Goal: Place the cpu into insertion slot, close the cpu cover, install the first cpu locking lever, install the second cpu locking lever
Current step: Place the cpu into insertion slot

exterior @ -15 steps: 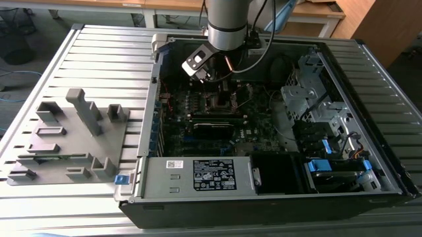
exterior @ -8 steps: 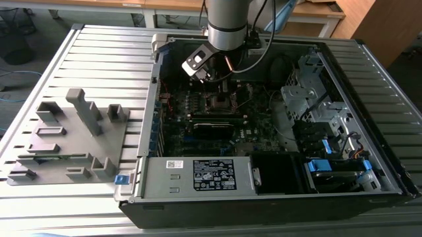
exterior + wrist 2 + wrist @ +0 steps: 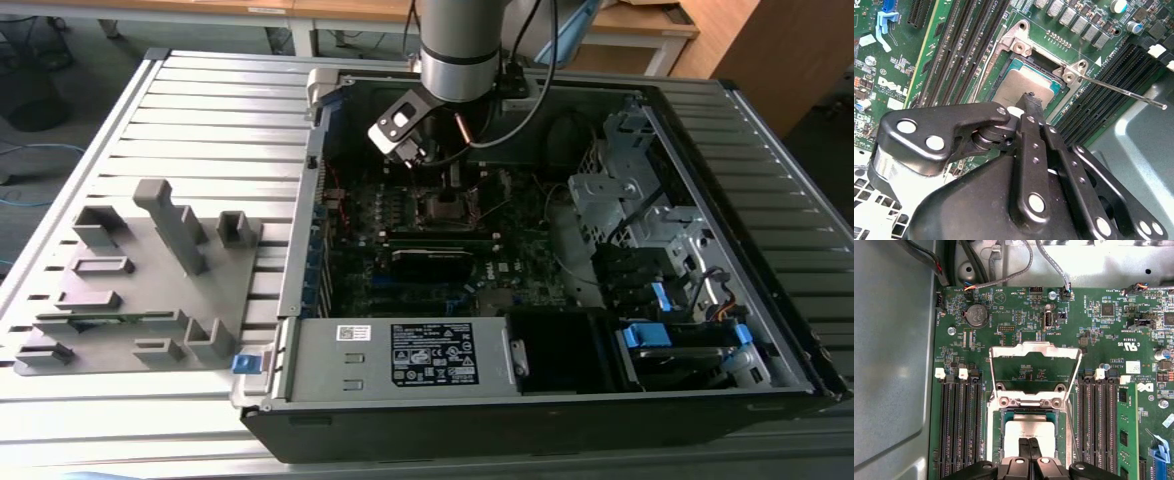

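Grey-brown metal of the cpu (image 3: 1029, 429) lies seated in the insertion slot (image 3: 1004, 413) on the green motherboard (image 3: 1004, 315). The pincer (image 3: 1029, 441) has its fingers pressed together, tips right at the chip's top (nothing pinched between them). Beyond the socket the silver cpu cover (image 3: 1034, 348) stands swung up, and a thin lever rod (image 3: 1124, 93) juts free beside it.
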### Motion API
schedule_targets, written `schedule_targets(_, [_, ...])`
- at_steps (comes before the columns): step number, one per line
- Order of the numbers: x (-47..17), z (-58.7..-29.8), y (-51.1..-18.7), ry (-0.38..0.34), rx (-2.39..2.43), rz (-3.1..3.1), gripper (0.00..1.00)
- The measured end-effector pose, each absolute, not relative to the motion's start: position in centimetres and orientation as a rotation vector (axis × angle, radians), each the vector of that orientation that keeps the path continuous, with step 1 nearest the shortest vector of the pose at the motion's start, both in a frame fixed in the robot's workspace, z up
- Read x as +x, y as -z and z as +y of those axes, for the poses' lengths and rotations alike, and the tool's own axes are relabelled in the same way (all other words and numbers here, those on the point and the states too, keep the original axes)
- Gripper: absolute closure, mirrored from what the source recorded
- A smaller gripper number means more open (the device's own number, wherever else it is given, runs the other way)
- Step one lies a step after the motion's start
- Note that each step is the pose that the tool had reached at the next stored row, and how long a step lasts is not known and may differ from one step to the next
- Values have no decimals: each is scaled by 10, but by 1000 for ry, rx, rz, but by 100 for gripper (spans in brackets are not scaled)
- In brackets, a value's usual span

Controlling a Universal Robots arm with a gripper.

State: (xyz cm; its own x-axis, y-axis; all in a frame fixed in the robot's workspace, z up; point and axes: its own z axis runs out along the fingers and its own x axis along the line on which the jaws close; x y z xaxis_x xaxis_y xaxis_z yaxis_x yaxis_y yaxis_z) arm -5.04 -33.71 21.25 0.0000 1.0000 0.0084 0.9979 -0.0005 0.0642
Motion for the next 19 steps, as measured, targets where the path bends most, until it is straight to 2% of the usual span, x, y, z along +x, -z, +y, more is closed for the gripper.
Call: schedule_targets(19, [-50,-337,-211,-86,2198,2197,90])
